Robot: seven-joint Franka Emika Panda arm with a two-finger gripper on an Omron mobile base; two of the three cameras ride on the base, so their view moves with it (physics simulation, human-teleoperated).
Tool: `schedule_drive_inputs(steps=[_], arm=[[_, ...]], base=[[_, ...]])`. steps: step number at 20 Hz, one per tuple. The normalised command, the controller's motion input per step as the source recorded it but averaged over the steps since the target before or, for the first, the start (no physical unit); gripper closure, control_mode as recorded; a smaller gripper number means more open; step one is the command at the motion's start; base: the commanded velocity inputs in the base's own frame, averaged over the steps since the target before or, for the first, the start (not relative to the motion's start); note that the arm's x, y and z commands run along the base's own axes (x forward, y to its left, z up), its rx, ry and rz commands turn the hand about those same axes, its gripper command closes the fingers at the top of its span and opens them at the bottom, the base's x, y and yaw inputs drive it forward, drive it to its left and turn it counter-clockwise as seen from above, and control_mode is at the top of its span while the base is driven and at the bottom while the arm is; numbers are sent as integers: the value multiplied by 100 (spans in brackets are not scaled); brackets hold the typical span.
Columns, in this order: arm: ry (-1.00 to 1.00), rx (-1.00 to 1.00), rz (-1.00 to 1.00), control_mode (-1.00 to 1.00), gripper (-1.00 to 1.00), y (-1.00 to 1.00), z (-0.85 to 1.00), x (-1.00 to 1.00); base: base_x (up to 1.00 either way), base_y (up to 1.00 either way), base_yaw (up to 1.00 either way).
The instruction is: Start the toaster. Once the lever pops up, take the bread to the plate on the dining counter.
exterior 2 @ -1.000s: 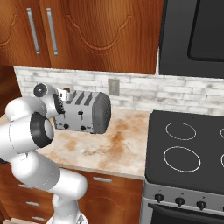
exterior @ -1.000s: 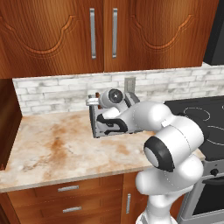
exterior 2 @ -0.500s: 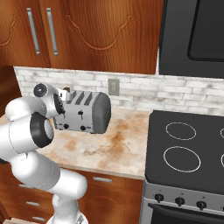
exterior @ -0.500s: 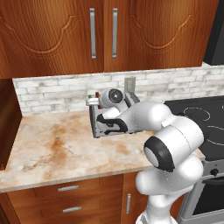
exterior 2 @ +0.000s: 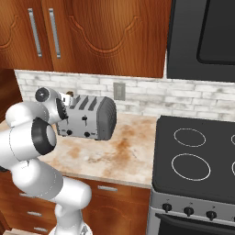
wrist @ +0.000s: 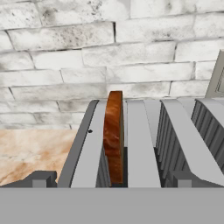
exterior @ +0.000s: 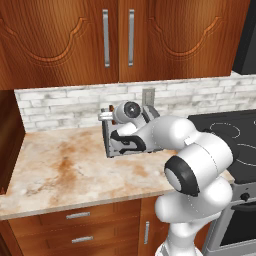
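Note:
The silver-grey toaster (exterior 2: 94, 120) stands on the counter against the brick wall, and my arm covers most of it in the left base view (exterior: 116, 148). The bread (wrist: 114, 133), a brown slice seen edge-on, stands upright out of the slot nearest the toaster's left end; its top also peeks out beside my hand (exterior 2: 69, 95). My gripper (wrist: 111, 180) hangs open just above that end, one fingertip (wrist: 40, 178) on each side of the slice and neither touching it. The plate and the dining counter are out of view.
A black stove (exterior 2: 195, 158) adjoins the marbled counter (exterior: 60, 170) on the right. A wall outlet (exterior 2: 119, 90) sits behind the toaster. Wood cabinets (exterior: 117, 40) hang overhead, and a dark microwave (exterior 2: 204, 36) hangs above the stove.

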Motion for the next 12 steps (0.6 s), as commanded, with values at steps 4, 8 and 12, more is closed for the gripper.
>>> schedule_drive_inputs(steps=[4, 8, 12], arm=[[0, 0, 0, -100, -100, 0, 0, 0], [0, 0, 0, -100, -100, 0, 0, 0], [0, 0, 0, -100, -100, 0, 0, 0]], base=[[0, 0, 0], [0, 0, 0], [0, 0, 0]])
